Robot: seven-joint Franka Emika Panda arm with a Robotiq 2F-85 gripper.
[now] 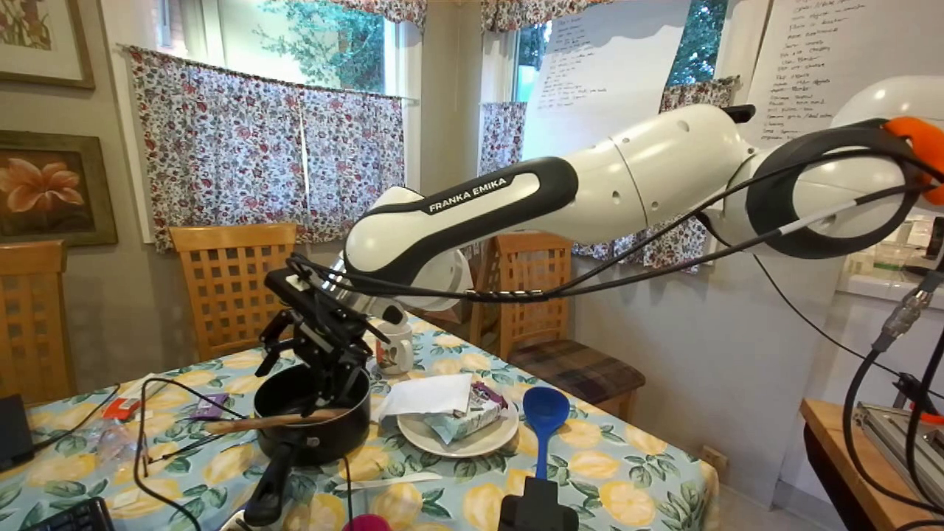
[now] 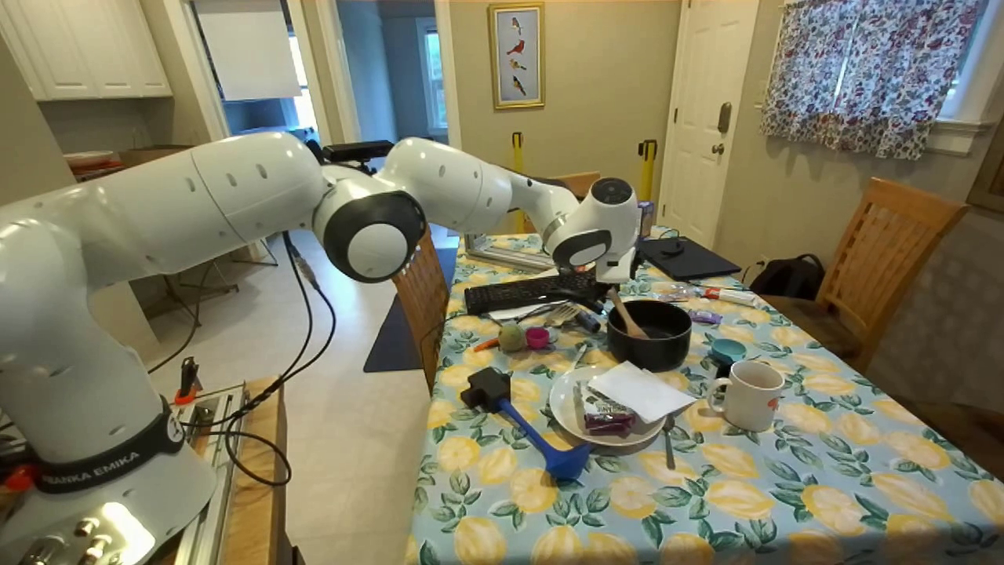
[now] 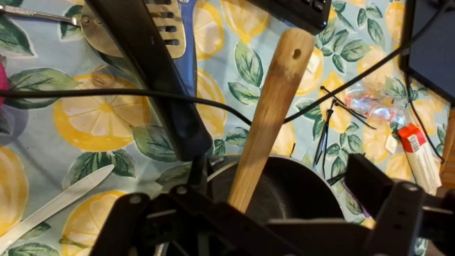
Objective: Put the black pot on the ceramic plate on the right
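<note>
The black pot (image 1: 343, 431) stands upright on the table in both exterior views (image 2: 651, 349). Its black handle (image 1: 269, 479) also shows in the wrist view (image 3: 160, 78). A wooden spoon (image 3: 270, 106) leans in the pot, its end over the rim. The ceramic plate (image 1: 505, 435) lies beside the pot and bears a wrapped packet (image 2: 608, 412) and white paper (image 2: 643, 391). My gripper (image 1: 295, 383) is open over the pot. In the wrist view its fingers (image 3: 280, 170) are spread, one near the handle's base, the other beyond the opposite rim. The spoon lies between them, ungripped. Contact cannot be told.
A blue ladle (image 2: 541, 443) lies beside the plate. A white mug (image 2: 753, 396) and a small teal bowl (image 2: 728, 350) stand near the pot. A white knife (image 3: 57, 202), keyboard (image 2: 525, 290) and pink cup (image 2: 537, 337) lie around. A black cable (image 3: 213, 105) crosses by the spoon.
</note>
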